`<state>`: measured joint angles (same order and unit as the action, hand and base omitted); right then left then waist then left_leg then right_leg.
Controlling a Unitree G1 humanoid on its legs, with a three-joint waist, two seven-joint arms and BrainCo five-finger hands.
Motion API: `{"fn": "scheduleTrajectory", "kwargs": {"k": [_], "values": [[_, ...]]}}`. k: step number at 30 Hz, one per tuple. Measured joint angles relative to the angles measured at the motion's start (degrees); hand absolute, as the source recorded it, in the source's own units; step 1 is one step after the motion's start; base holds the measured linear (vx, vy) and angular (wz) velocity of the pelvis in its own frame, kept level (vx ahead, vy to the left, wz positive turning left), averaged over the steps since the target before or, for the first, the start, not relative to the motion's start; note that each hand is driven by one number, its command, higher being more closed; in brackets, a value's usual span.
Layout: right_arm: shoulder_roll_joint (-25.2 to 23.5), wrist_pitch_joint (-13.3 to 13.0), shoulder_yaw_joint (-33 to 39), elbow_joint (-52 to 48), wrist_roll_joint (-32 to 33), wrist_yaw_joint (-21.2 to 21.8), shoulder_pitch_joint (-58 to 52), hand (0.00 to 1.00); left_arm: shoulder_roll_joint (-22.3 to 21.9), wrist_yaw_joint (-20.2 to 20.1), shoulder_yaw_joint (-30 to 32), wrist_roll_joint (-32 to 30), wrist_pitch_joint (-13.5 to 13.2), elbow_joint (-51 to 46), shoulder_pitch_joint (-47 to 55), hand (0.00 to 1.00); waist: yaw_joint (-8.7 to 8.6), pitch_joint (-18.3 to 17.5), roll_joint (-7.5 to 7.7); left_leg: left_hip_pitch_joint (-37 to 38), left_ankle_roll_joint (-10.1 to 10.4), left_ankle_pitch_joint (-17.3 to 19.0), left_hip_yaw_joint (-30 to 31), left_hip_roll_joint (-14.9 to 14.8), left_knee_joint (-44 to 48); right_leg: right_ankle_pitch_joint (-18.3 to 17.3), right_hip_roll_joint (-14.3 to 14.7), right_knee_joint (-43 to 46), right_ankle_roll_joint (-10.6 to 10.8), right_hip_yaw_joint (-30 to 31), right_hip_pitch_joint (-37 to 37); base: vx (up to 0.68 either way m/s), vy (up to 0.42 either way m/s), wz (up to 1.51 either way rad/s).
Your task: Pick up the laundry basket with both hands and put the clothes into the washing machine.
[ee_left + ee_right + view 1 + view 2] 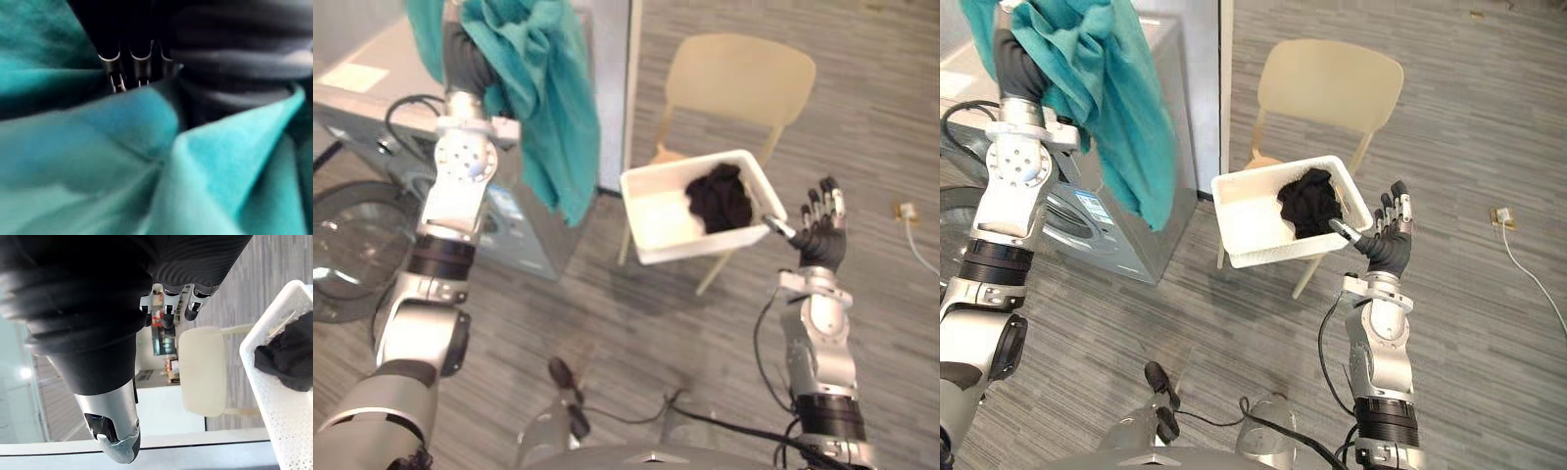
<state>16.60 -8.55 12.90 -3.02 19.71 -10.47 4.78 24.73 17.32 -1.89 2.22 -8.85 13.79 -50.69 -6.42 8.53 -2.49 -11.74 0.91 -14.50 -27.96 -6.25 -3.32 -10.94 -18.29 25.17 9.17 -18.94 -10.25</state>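
The grey front-loading washing machine [1097,220] stands at the left. Above it the left hand [468,59] is raised with a soft teal cloth [543,108] draped over it (grip hidden, cannot tell). The cloth looks light and limp, so it is best bunched. The white perforated plastic basket [656,220] sits on a beige chair [744,78] and holds a black garment [720,196]. Beside it the right hand [820,240] has straight, spread fingers, thumb by the rim.

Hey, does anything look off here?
Yes: the teal cloth hangs draped over the raised left hand, outside the washing machine. The white basket sits skewed on the chair, seemingly overhanging its front edge.
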Motion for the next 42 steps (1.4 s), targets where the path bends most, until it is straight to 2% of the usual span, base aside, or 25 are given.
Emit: {"fn": "scheduleTrajectory", "kwargs": {"k": [4,7,11,17,19,25,26,29,30,31,32,33,34,35,36,37,38,39,40,41,42], "values": [[-0.5,0.1,-0.6,2.1,-1.8,0.4,0.0,0.0,1.5,0.5,2.6,0.0,-0.9,-3.4,1.9,1.0,0.52,-1.8,-0.14,2.0,-0.4,-0.3,1.3,0.5,-0.6,0.0,0.3,-1.6,0.3,-1.3,3.4,0.05,-0.002,0.11],[-0.5,0.2,-0.5,2.4,-2.0,0.5,-0.2,0.0,1.6,1.2,6.4,0.1,-1.7,-6.6,7.2,1.0,0.75,-3.8,-0.97,3.0,-0.3,-0.3,2.5,0.6,-1.0,-0.3,0.5,-2.6,0.6,-2.7,5.5,0.03,-0.018,0.15],[-0.5,0.2,-0.9,2.3,-2.0,1.5,-1.4,0.0,1.6,1.3,9.5,0.5,-1.6,-8.8,13.0,1.0,1.74,-4.7,-1.21,4.1,0.0,-0.6,4.5,0.6,-1.0,-0.9,0.8,-3.2,0.5,-4.7,8.4,0.03,-0.035,0.23],[-2.4,0.3,-2.0,2.3,-1.9,2.6,-4.2,0.0,1.6,1.2,17.8,1.6,-1.8,-16.1,26.0,1.0,4.57,-6.6,-0.93,4.3,0.6,-0.9,7.6,-0.2,-1.0,-1.0,2.9,-6.0,0.3,-7.2,12.0,0.03,-0.039,0.22],[-3.3,0.3,-4.2,2.3,-1.7,3.9,-4.4,0.0,1.4,1.2,20.9,2.1,-1.9,-18.1,31.1,1.0,6.35,-7.1,-0.35,4.5,0.9,-0.9,7.9,-1.1,-1.0,-0.9,4.2,-6.8,0.0,-7.1,12.7,0.0,-0.056,0.04],[-5.2,0.3,-7.5,2.3,-0.9,4.7,-4.4,0.0,-1.5,1.0,26.5,2.2,-1.8,-20.1,41.2,1.0,8.82,-8.3,0.4,3.3,1.3,-0.7,10.5,-2.4,-1.1,-1.0,7.2,-8.8,-0.6,-7.3,13.6,-0.02,-0.049,0.17],[-5.2,0.3,-8.3,2.3,-0.9,5.4,-4.4,0.0,-2.9,1.0,27.3,2.2,-1.7,-20.3,43.2,1.0,9.49,-8.6,0.46,1.8,1.7,-0.6,12.3,-2.5,-1.1,-1.0,7.9,-8.7,-0.9,-8.4,13.0,-0.03,-0.026,0.36],[-5.1,0.3,-8.3,2.3,-0.9,5.5,-4.4,0.0,-5.8,0.9,27.4,2.5,-1.4,-21.4,44.4,1.0,9.72,-8.6,0.46,-2.2,3.1,-0.4,16.9,-2.3,-1.1,-1.7,8.9,-7.6,-1.9,-12.5,12.1,-0.03,-0.038,0.85],[-5.2,0.3,-8.2,2.5,-0.9,5.5,-4.5,0.0,-7.4,1.1,26.0,3.3,-1.2,-21.4,44.3,1.0,9.7,-8.6,0.64,-3.7,5.5,2.2,17.1,-2.2,-1.0,-1.9,9.1,-7.3,-2.1,-15.2,12.0,-0.05,-0.075,1.47],[-5.3,0.3,-8.0,3.7,-1.0,5.4,-4.5,0.0,-9.5,1.2,23.2,4.6,-1.2,-20.9,44.1,1.0,9.59,-7.9,3.09,-5.5,5.2,11.2,10.4,-2.2,1.7,-1.9,8.1,-9.2,-3.1,-17.1,12.7,-0.05,-0.066,1.36],[-5.4,0.3,-7.8,3.9,-1.0,5.4,-4.5,0.0,-9.9,1.2,22.7,4.9,-1.2,-20.9,44.0,1.0,9.67,-7.8,3.25,-5.6,3.5,11.4,8.6,-2.4,2.3,-2.0,7.8,-9.2,-3.2,-17.8,12.9,-0.06,-0.026,1.32],[-5.6,0.5,-6.9,4.3,-1.1,5.1,-4.9,0.0,-11.1,1.3,20.2,6.4,-1.2,-20.9,44.1,1.0,9.72,-7.3,3.78,-5.9,-2.8,14.5,-1.1,-3.9,7.0,-2.6,6.8,-8.5,-3.3,-20.7,14.1,-0.02,-0.009,0.98],[-5.8,0.6,-6.3,4.1,-1.5,4.9,-5.5,0.0,-11.9,1.2,18.6,8.1,-1.2,-20.9,44.1,1.0,9.44,-7.4,3.42,-5.5,-4.0,17.4,-7.5,-5.4,8.5,-3.2,7.4,-7.8,-3.1,-23.0,14.8,-0.01,-0.032,1.3],[-5.7,0.6,-5.9,4.1,-1.8,4.7,-6.5,0.0,-12.6,1.2,17.0,9.5,-1.2,-20.8,44.0,1.0,8.55,-7.4,3.71,-5.6,-4.2,21.9,-13.6,-7.3,11.5,-3.3,7.5,-8.4,-3.3,-23.9,15.5,0.01,-0.002,1.22],[-5.9,0.9,-5.6,4.2,-2.2,4.7,-7.7,0.0,-13.2,1.0,15.2,11.5,-1.7,-20.8,44.2,1.0,8.19,-6.7,5.17,-6.4,-7.2,22.1,-18.4,-10.5,18.3,-2.9,5.4,-8.6,-3.6,-26.3,15.9,0.03,0.043,0.89],[-7.2,1.5,-5.5,4.2,-2.8,4.7,-9.0,0.0,-13.6,0.8,14.4,13.0,-1.8,-20.8,44.6,1.0,8.25,-7.0,4.89,-5.6,-9.2,21.4,-19.3,-13.0,26.6,-2.6,4.3,-8.5,-3.3,-26.6,16.0,0.04,0.073,0.48],[-7.7,1.6,-5.4,4.2,-3.8,4.7,-9.9,0.0,-14.1,0.5,14.0,13.8,-1.8,-20.8,44.7,1.0,8.02,-6.8,5.45,-4.7,-9.1,21.4,-19.2,-14.0,29.8,-2.4,4.0,-8.5,-2.9,-26.9,16.2,0.09,0.064,0.17],[-8.0,1.8,-5.5,4.2,-4.9,5.0,-11.6,0.0,-15.0,-0.3,13.3,14.9,-2.0,-20.8,44.7,1.0,7.76,-7.2,4.69,-3.1,-8.6,21.1,-19.2,-15.0,32.1,-2.1,4.1,-8.3,-2.2,-27.3,16.5,0.14,0.106,0.53],[-9.3,2.8,-4.9,5.3,-6.3,5.2,-13.2,0.0,-15.5,-1.7,11.8,15.9,-2.0,-20.6,43.9,1.0,6.2,-7.4,4.07,-2.5,-4.9,21.3,-17.9,-13.4,30.1,-1.6,3.4,-7.6,-1.0,-28.9,16.3,0.15,0.137,0.54],[-10.3,3.3,-4.8,6.2,-6.9,5.5,-13.5,0.0,-15.6,-2.1,11.3,16.5,-2.3,-20.6,43.8,1.0,5.82,-7.0,4.93,-2.6,-5.4,21.1,-18.1,-12.4,29.2,-1.1,2.9,-7.7,-1.1,-29.4,16.3,0.17,0.208,0.7],[-12.3,4.1,-4.5,6.5,-8.6,6.2,-14.9,0.0,-16.2,-2.8,10.1,17.8,-2.4,-20.3,43.7,1.0,5.07,-7.1,6.01,-3.6,-5.3,20.7,-17.5,-9.8,26.7,0.0,2.6,-9.1,-0.4,-31.1,16.3,0.11,0.17,0.58]]}}
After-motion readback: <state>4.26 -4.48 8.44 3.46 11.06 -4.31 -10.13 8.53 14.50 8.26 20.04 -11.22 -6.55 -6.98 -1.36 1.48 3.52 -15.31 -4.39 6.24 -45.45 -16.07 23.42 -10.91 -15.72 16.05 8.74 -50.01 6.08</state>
